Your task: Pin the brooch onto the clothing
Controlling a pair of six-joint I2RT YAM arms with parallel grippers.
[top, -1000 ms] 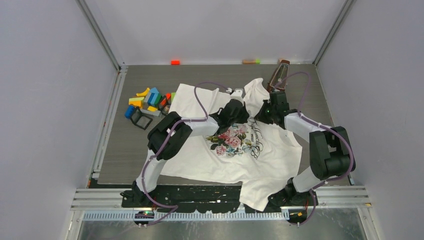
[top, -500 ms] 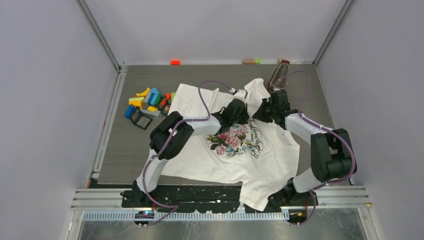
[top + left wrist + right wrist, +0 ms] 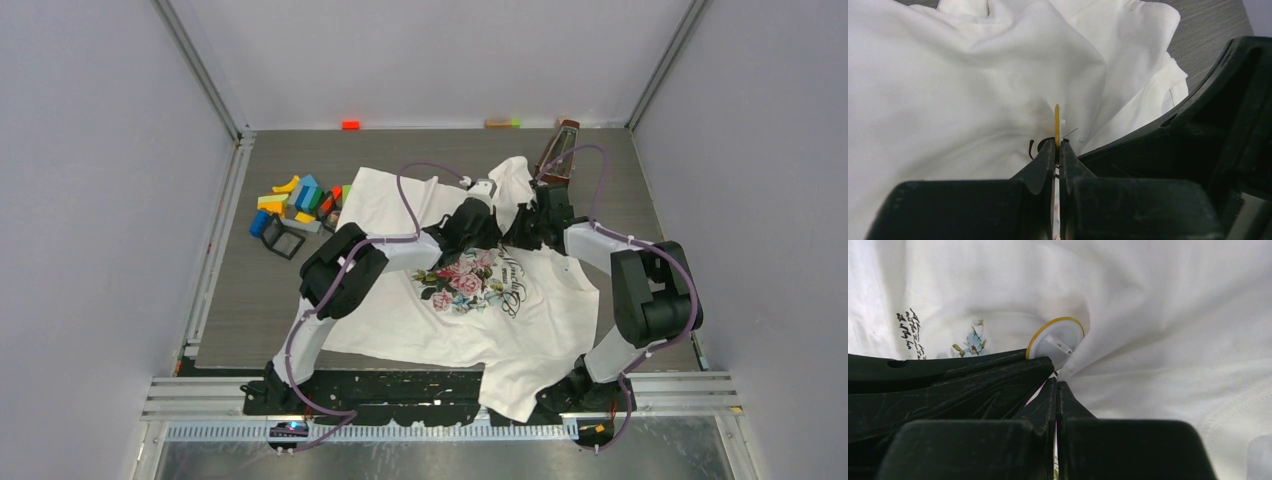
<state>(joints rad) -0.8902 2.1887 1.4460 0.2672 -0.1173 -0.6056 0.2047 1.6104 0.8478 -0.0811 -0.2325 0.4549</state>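
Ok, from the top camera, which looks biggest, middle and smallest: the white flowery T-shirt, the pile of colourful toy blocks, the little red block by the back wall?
Largest: the white flowery T-shirt.
Next: the pile of colourful toy blocks.
Smallest: the little red block, farther away yet plainly tiniest.

Toy blocks [image 3: 296,202] crowd table's [image 3: 250,310] far-L side.

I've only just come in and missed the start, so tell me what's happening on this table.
Both arms are working at the far end of a white floral T-shirt spread on the table. The left gripper is shut on a round, yellow-rimmed brooch, held edge-on against a raised fold of the cloth. The right gripper is shut right beside it and seems to pinch that fold. Whether the pin has gone through cannot be seen.
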